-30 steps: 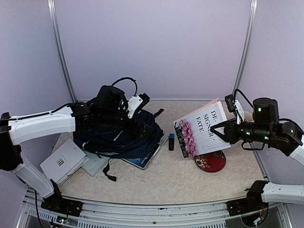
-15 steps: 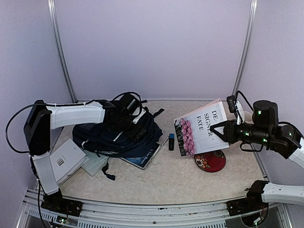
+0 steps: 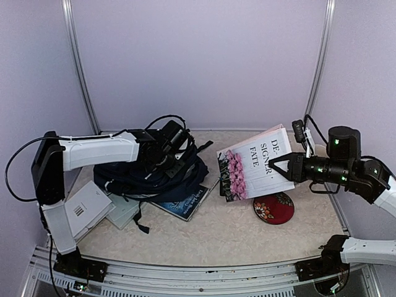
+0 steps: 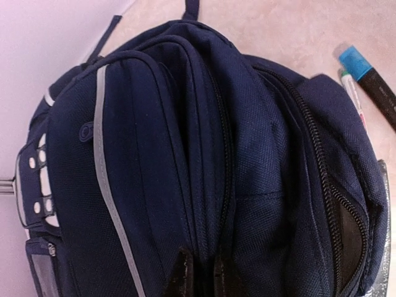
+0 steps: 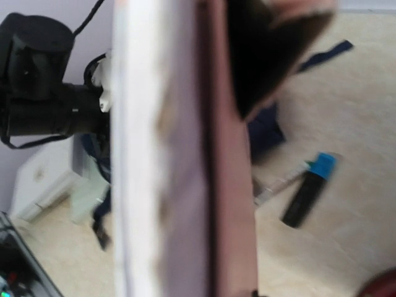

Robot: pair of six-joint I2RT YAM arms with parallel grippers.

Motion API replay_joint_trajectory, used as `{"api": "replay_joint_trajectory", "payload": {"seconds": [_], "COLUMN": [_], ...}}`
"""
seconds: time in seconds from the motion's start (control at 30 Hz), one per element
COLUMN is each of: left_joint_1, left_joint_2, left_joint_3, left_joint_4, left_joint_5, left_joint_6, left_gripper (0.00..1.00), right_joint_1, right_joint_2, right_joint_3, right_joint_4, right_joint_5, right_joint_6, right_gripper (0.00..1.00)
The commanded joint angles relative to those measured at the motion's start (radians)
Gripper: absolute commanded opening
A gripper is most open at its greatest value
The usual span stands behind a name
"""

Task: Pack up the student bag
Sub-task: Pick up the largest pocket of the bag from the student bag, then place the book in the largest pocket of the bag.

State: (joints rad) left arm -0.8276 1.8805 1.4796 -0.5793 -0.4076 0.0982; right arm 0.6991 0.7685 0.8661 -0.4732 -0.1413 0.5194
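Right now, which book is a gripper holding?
The white flowered book, held tilted in the right gripper. The blue book lies flat on the table, partly under the student bag.

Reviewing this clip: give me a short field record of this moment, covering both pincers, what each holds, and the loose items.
Left pincer: shut, pinching a fabric fold of the dark navy fabric student bag
Right pincer: shut on the white paperback book with pink flowers, tilted above the table
Under bag: dark blue book
Loose: red round disc; black marker with blue cap; white box
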Motion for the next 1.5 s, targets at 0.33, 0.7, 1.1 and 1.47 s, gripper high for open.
{"api": "replay_joint_trajectory", "payload": {"seconds": [0.33,0.7,1.1,1.47], "left_joint_1": [0.004,0.010,0.011,0.067], "left_joint_2": [-0.378,-0.323,-0.345,-0.293], "left_joint_3": [0.008,0.082,0.085,0.123], "left_joint_4": [0.187,0.212,0.274,0.291], "left_joint_5": [0.124,0.178,0.274,0.355], "left_joint_6": [0.019,-0.032,-0.033,-0.026], "left_gripper": [0.00,0.00,0.00,0.00], "right_joint_1": [0.007,0.215,0.221,0.288], "right_joint_2": [0.194,0.237,0.776,1.239], "right_joint_3": [-0.056,-0.257,0.146,0.608], "right_joint_4": [0.521,0.728,0.932,0.725], "right_joint_5": [-0.058,0.156,0.537,0.516], "right_joint_6": [0.362,0.680,0.618,0.476], "right_gripper": [0.09,0.07,0.10,0.61]}}
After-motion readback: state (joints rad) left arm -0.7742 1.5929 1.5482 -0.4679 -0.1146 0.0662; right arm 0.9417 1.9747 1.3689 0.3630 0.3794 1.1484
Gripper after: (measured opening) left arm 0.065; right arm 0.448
